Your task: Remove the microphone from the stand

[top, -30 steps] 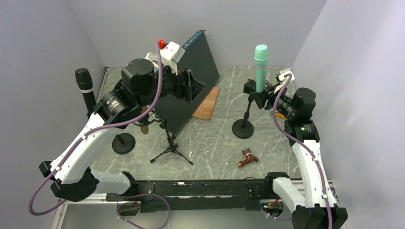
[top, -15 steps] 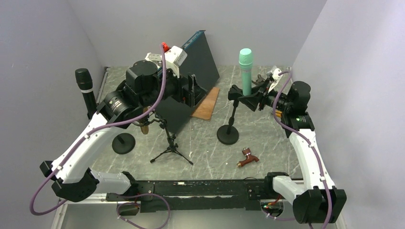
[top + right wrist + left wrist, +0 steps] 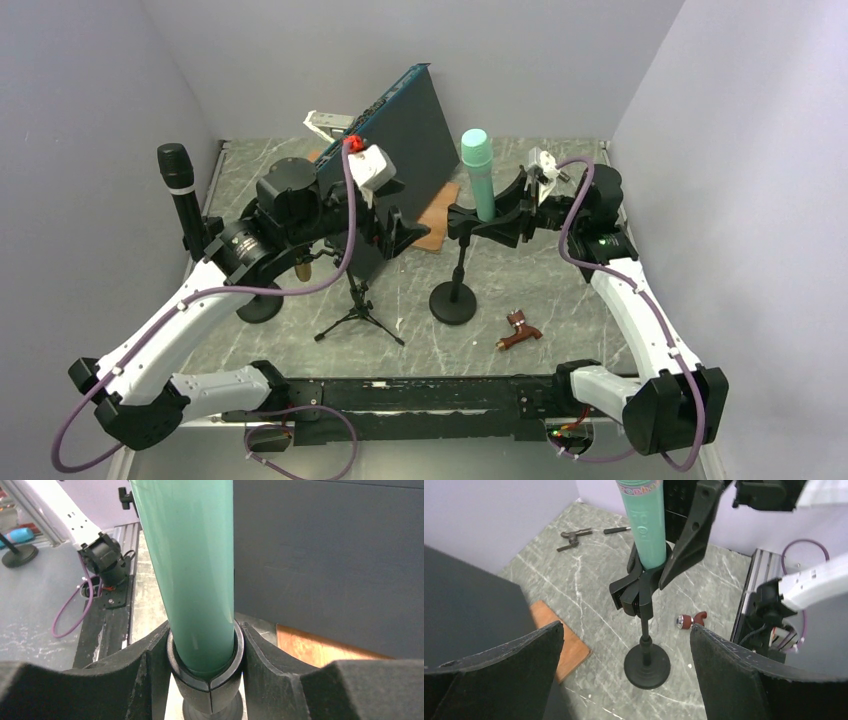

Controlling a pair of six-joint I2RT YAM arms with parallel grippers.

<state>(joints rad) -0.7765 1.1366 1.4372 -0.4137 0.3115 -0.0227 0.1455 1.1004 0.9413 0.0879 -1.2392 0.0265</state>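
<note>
A small reddish-brown fitting with a silvery end (image 3: 521,330) is seen lying on the grey marbled bench (image 3: 560,290), nearest the arm bases. It is found at about 4 o'clock from the round foot of the black round-based microphone stand (image 3: 453,303), apart from it. A small black tripod (image 3: 358,315) is stood at 9 o'clock from that foot, also apart.

The stand is set upright near the middle of the bench. The mint-green cylindrical microphone (image 3: 478,175) is seated upright in the black plastic clip (image 3: 205,680) at the top of the stand and has not yet been lifted out.

The clip is approached from 3 o'clock by the right tool (image 3: 500,215). This tool is partly closed, with one finger pressed against each side of the clip, just under the green body.

The left tool (image 3: 398,228) is held at 9 o'clock from the microphone. It is spread fully wide and nothing is gripped in it. In its wrist view the stand and microphone are framed between its fingers and touched by neither.

Farther back, at 11 o'clock from the foot, a flat reddish-brown wooden board (image 3: 435,228) is laid beside a tilted dark blue-grey panel (image 3: 415,125). A black microphone with a white band (image 3: 177,185) is stood upright at the 9 o'clock edge.
</note>
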